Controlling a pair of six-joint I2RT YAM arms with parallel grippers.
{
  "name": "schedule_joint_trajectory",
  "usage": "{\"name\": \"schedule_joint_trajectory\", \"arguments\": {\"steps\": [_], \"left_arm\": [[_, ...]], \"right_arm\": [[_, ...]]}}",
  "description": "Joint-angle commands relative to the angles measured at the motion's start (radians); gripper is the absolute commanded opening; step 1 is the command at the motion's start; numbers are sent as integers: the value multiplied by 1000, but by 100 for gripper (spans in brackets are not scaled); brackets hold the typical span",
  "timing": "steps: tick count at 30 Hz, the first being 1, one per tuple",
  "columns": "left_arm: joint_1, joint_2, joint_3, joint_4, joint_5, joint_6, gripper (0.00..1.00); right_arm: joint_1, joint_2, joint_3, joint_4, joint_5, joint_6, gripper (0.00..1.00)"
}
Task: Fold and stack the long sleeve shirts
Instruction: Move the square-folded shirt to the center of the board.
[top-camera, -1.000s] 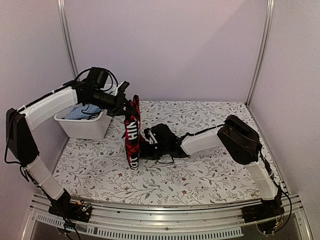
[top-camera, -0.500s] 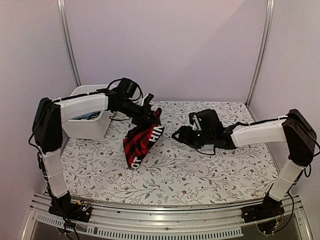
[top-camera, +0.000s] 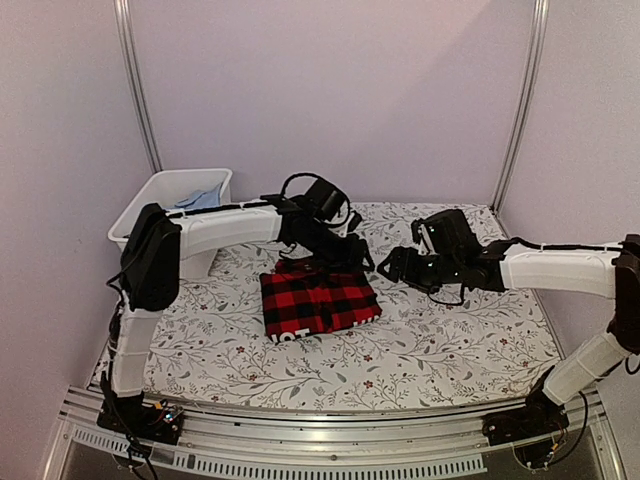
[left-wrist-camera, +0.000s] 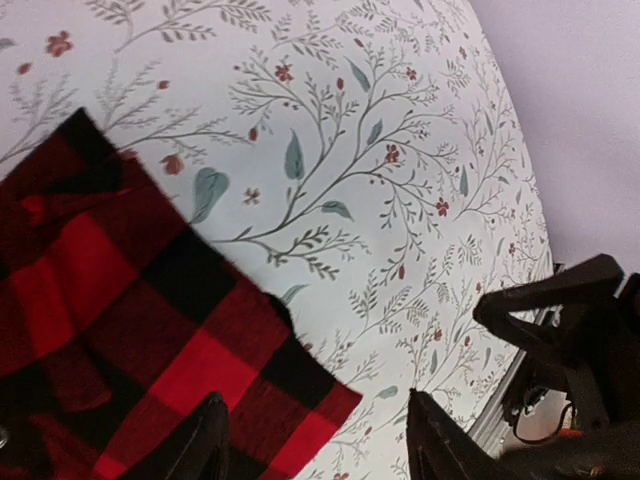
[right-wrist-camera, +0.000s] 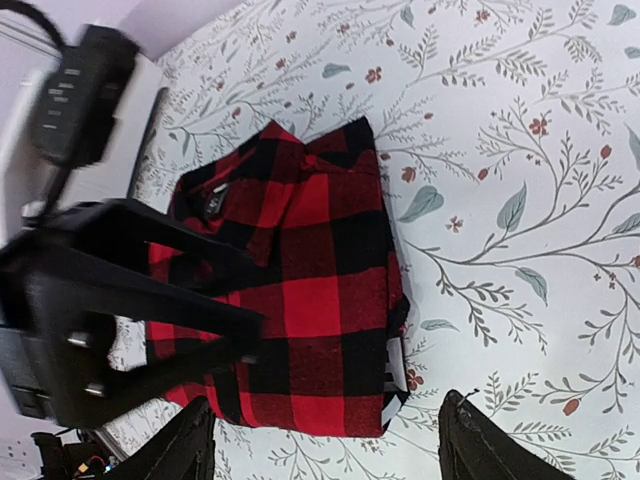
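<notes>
The floral-printed worktop (top-camera: 450, 340) fills the floor of the cell. The white left arm (top-camera: 220, 225) stretches from its base at the near left across to the middle. The white right arm (top-camera: 560, 268) reaches in from the right side. A white plastic bin (top-camera: 165, 190) stands at the far left corner of the worktop with a blue cloth (top-camera: 205, 198) inside it. The red-and-black buffalo check shirt (top-camera: 318, 300) lies flat near the centre of the worktop, folded into a compact rectangle, well apart from the bin. The left gripper (left-wrist-camera: 315, 400) is at the shirt's far edge. Its fingers are spread wide and hold nothing, and a corner of the checked cloth lies beneath them. They do not touch the cloth. The right gripper (right-wrist-camera: 328, 400) is just to the right of the shirt and faces it. Its fingers are likewise parted and empty, with bare worktop between it and the cloth. White lettering shows at the shirt's near edge, towards its left corner.
</notes>
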Motion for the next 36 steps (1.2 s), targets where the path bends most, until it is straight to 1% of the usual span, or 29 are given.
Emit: {"name": "schedule_joint_trajectory", "arguments": {"steps": [1,3,7,10,13,17,20,23,26,27,28,34,36], "left_arm": [[118,-303,-306,123,-68,-24,60],[165,-404,-466,164,-53,-39,58],[250,-554,-724,207,-45,-41,55],[303,-613,-841,228,-34,-41,53],[331,-639,-908,245,-28,-42,52],[343,-625,-939,260,-22,-37,48],[342,-599,-941,269,-23,-39,44],[334,-566,-935,274,-48,-38,41],[320,-520,-916,280,-52,-34,40],[313,-503,-905,280,-54,-33,39],[304,-487,-894,280,-55,-35,39],[240,-396,-799,272,-55,-43,38],[231,-377,-779,270,-59,-45,38]], "right_arm": [[12,129,53,-72,-27,-72,74],[17,182,84,-81,-34,-101,70],[28,264,118,-92,-47,-135,59],[44,304,135,-104,-50,-146,55],[66,322,138,-120,-44,-141,50],[78,335,116,-130,-31,-106,46],[84,337,88,-115,-35,-82,39],[88,342,56,-95,-43,-64,26],[89,332,19,-86,-34,-45,7],[89,319,5,-86,-25,-38,2],[90,309,-10,-87,-19,-27,0],[122,178,-115,-105,9,46,0],[137,148,-136,-125,26,73,4]]}}
